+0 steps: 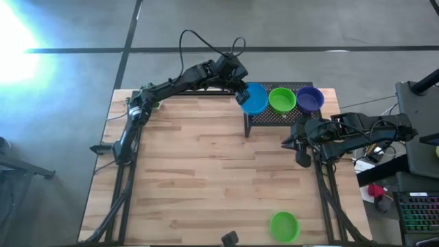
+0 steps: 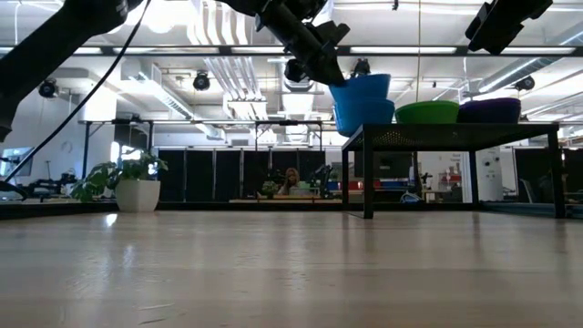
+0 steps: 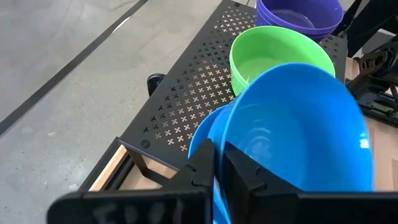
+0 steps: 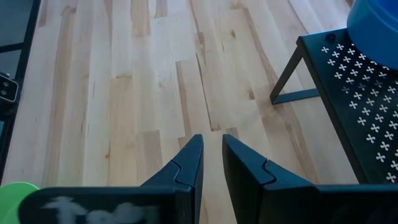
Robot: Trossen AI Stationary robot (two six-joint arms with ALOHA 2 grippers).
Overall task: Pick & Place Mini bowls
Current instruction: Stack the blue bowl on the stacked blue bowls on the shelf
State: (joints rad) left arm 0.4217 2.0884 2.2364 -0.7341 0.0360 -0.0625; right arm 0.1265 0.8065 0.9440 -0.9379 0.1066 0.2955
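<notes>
- Left claw (image 1: 241, 96): positioned at the left end of the black perforated rack (image 1: 271, 116) at the far edge of the tabletop (image 1: 199, 178). Its fingers (image 3: 202, 171) are clenched on the rim of a blue mini bowl (image 1: 255, 97), one finger outside the wall and one inside.
- Held blue mini bowl: glossy, solid blue, round; tilted, with its opening turned toward the wrist camera. In the low view it sits raised and slanted above a second blue mini bowl (image 2: 364, 117) that rests on the rack directly beneath it.
- Green mini bowl on rack (image 1: 282, 99): glossy, solid green, upright, just beside the blue pair.
- Purple mini bowls (image 1: 309, 99): glossy, solid purple, at the right end of the rack; the left wrist view shows two rims, one nested in the other.
- Lone green mini bowl (image 1: 284, 226): upright on the tabletop near its front edge, well apart from the rack.
- Count in view: two blue, two green, two purple.
- Right claw (image 1: 302, 154): hovers over the tabletop's right side, in front of the rack. Its fingers stand slightly apart, grasping nothing.
</notes>
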